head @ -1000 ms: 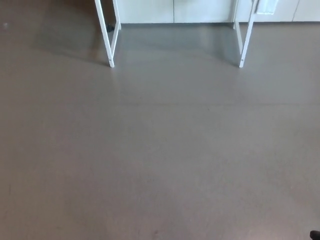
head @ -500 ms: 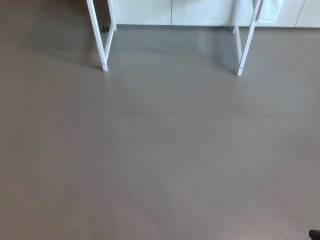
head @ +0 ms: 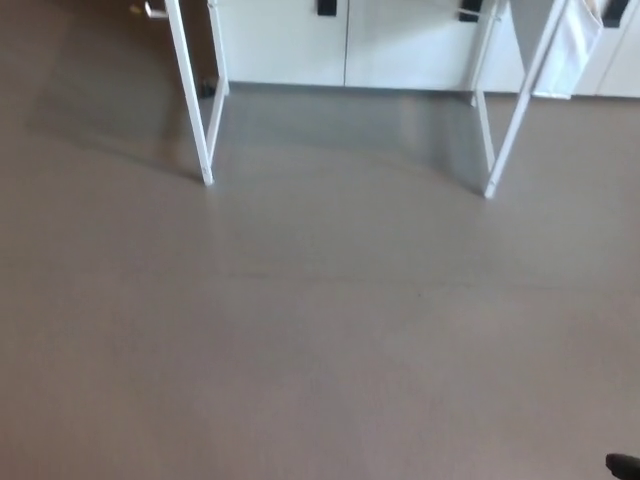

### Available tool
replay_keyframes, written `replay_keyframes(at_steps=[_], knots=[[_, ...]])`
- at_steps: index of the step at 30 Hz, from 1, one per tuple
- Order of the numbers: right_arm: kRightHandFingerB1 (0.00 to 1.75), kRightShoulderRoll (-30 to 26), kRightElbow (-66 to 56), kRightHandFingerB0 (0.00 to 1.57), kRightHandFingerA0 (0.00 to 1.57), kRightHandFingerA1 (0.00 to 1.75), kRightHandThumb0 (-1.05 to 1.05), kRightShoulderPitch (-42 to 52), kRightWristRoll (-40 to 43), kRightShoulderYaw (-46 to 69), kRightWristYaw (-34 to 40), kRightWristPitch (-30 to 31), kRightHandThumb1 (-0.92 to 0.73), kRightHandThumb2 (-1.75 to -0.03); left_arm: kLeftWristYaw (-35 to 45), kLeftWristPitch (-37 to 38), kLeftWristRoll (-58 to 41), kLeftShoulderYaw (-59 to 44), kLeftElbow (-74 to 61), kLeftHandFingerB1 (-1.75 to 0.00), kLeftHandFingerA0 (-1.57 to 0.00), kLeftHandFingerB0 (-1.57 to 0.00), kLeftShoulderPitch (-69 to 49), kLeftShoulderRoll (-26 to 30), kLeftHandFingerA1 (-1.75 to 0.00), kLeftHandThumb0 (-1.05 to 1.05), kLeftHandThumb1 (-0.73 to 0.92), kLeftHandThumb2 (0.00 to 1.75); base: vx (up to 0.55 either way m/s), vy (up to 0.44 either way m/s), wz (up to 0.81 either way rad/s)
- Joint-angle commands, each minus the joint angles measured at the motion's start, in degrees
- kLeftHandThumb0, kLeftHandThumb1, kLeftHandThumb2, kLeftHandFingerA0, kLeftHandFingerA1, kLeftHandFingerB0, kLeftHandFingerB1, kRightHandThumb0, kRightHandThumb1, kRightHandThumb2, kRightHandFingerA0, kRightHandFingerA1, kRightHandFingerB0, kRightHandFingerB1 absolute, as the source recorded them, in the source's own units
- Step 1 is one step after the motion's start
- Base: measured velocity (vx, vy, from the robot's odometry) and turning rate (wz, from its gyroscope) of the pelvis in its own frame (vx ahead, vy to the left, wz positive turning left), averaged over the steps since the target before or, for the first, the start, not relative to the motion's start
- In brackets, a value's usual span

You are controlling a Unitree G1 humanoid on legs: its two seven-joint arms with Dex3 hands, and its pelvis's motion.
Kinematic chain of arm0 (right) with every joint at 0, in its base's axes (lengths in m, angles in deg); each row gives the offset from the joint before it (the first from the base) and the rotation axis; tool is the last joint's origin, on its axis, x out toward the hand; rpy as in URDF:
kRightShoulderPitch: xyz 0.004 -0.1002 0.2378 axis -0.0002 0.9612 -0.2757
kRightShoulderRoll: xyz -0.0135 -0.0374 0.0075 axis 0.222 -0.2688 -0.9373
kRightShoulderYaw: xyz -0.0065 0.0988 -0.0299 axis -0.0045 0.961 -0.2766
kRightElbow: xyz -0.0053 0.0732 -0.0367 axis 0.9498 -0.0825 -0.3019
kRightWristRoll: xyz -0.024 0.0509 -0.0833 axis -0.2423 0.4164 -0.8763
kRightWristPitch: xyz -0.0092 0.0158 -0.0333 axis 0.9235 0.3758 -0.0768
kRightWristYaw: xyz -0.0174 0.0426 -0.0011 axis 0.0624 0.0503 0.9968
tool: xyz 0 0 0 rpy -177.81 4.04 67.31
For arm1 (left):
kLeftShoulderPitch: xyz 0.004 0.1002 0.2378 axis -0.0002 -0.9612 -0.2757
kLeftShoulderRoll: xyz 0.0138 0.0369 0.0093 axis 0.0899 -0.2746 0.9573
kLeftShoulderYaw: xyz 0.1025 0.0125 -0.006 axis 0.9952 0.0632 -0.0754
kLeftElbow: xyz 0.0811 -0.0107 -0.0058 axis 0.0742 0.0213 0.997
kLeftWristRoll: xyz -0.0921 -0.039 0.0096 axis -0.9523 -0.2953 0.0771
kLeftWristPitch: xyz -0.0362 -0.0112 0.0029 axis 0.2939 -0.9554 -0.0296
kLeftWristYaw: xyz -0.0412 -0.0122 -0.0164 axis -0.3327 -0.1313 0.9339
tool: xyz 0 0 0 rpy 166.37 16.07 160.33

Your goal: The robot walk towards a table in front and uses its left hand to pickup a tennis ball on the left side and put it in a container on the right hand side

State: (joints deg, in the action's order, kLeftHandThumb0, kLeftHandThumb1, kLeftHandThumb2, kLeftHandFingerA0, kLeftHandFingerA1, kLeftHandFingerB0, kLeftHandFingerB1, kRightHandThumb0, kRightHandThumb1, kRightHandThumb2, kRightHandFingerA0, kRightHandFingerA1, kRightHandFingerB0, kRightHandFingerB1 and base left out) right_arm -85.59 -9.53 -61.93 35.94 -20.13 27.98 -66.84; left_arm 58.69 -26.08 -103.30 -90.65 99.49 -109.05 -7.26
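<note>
Only the white legs of the table show: the left front leg (head: pixel 190 100) and the right front leg (head: pixel 515 120) stand on the grey floor at the top of the head view. The tabletop lies above the picture's edge, so neither the tennis ball nor the container is visible. A small black tip (head: pixel 622 465) pokes in at the bottom right corner; it looks like part of my right hand, too little to judge. My left hand does not show.
White cabinets (head: pixel 290 45) with dark handles stand behind the table. A white cloth (head: pixel 565 50) hangs by the right legs. Grey floor (head: pixel 320 340) stretches between me and the table.
The whole picture has shifted: the table legs sit lower and larger, and more of the cabinets and the hanging cloth shows. The camera has moved, not the things.
</note>
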Motion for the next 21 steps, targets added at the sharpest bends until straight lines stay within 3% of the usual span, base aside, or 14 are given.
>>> replay_keyframes(at_steps=[1,10,13,20,21], knots=[[0.40,-0.91,0.27,0.49,0.70,0.48,-0.22,-0.49,-0.94,-0.08,1.29,-0.66,-0.55,-0.56,2.14,0.55,-0.99,0.18,0.03,-0.48,-0.19,-0.13,0.11,0.90,-0.53,-0.09,0.46,0.91,0.43,-0.249,-0.41],[0.41,-0.96,0.12,0.51,0.70,0.48,-0.23,-1.68,-1.47,-0.92,2.10,-0.42,-0.55,-0.56,2.15,1.30,-1.04,-0.44,2.10,-0.49,-0.23,-0.14,1.98,1.17,-0.54,-0.07,0.45,0.90,0.30,-0.126,0.08],[0.49,-0.88,-0.12,0.48,0.67,0.56,-0.32,-1.81,-1.58,-1.09,2.31,-0.03,-0.48,-0.67,1.85,0.77,-1.03,-0.53,2.00,-0.49,-0.23,-0.14,2.15,1.10,-0.55,-0.07,0.44,0.91,0.29,0.098,-0.22],[0.48,-1.56,0.72,0.47,0.65,0.55,-0.31,1.13,-1.63,-1.02,1.19,-1.79,-0.48,-0.66,2.24,1.66,-0.04,0.07,2.60,-0.49,-0.22,-0.15,-0.43,0.67,-0.54,-0.07,0.46,0.91,0.41,0.179,-0.20],[0.42,-1.64,0.73,0.51,0.69,0.49,-0.23,2.02,-1.78,-1.12,1.13,-2.11,-0.55,-0.56,2.36,2.09,0.16,0.26,2.55,-0.49,-0.21,-0.15,-1.33,0.60,-0.53,-0.07,0.46,0.91,0.37,0.154,0.02]])
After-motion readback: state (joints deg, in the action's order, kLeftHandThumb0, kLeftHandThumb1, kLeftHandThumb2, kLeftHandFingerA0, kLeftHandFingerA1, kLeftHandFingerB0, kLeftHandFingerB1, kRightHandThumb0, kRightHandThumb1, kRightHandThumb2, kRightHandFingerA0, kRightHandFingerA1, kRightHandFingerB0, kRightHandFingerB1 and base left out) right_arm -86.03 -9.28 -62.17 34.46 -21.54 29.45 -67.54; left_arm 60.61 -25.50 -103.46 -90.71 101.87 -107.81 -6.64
